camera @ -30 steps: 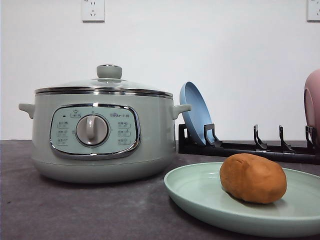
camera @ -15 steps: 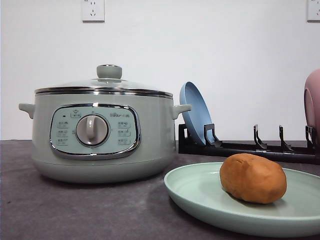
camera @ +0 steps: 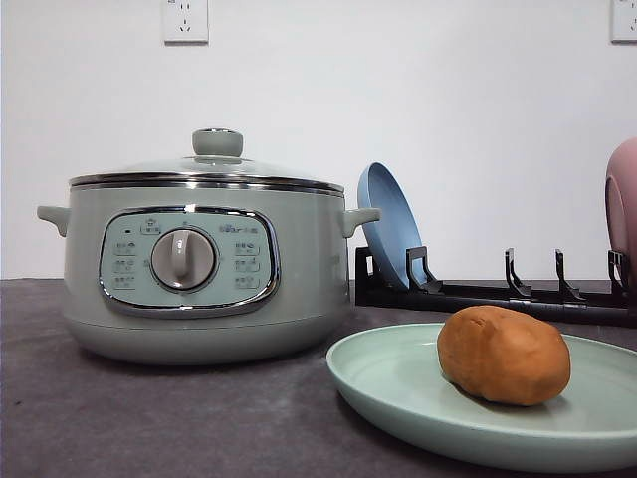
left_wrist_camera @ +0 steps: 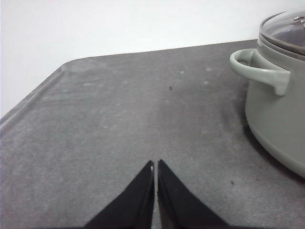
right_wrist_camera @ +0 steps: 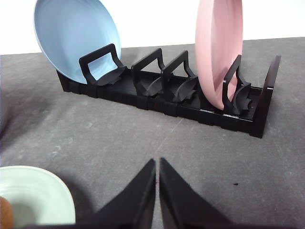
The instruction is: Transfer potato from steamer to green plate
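The orange-brown potato (camera: 504,355) lies on the pale green plate (camera: 398,393) at the front right of the table. To its left stands the sage-green steamer (camera: 199,259) with its glass lid on; its side handle and wall (left_wrist_camera: 276,105) appear in the left wrist view. My left gripper (left_wrist_camera: 155,164) is shut with nothing in it, over bare grey tabletop beside the steamer. My right gripper (right_wrist_camera: 157,162) is also shut and empty, above the table between the plate's rim (right_wrist_camera: 43,191) and the dish rack. A sliver of potato (right_wrist_camera: 5,212) shows at that view's corner.
A black dish rack (right_wrist_camera: 167,93) stands behind the plate, holding a blue plate (right_wrist_camera: 76,36) and a pink plate (right_wrist_camera: 218,50) upright. The blue plate (camera: 390,224) and the rack (camera: 498,297) also appear in the front view. The grey table's rounded corner (left_wrist_camera: 62,69) lies beyond my left gripper.
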Controlling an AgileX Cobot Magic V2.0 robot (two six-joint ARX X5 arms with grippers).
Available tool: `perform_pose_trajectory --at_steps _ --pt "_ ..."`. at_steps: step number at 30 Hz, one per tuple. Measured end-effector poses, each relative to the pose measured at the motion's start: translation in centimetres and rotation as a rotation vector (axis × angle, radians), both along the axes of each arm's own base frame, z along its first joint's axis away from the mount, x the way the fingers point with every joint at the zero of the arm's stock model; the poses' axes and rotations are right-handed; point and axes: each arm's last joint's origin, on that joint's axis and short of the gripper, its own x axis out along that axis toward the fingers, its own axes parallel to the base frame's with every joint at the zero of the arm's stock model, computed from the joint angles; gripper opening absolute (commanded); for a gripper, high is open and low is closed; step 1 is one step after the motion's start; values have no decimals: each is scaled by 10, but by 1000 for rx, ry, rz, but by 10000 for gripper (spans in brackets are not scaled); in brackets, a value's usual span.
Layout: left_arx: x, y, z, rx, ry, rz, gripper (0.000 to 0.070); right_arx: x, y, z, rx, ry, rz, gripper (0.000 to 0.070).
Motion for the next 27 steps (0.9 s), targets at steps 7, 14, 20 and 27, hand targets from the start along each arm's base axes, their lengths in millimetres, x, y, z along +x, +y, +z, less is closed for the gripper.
perform_pose_trajectory --at_steps 7,14,20,27 --pt "0 0 0 0 0 0 3 0 0 0 0 0 0 0" --pt "0 0 0 0 0 0 3 0 0 0 0 0 0 0" --pt "0 0 0 0 0 0 3 0 0 0 0 0 0 0" --pt "0 0 0 0 0 0 3 0 0 0 0 0 0 0"
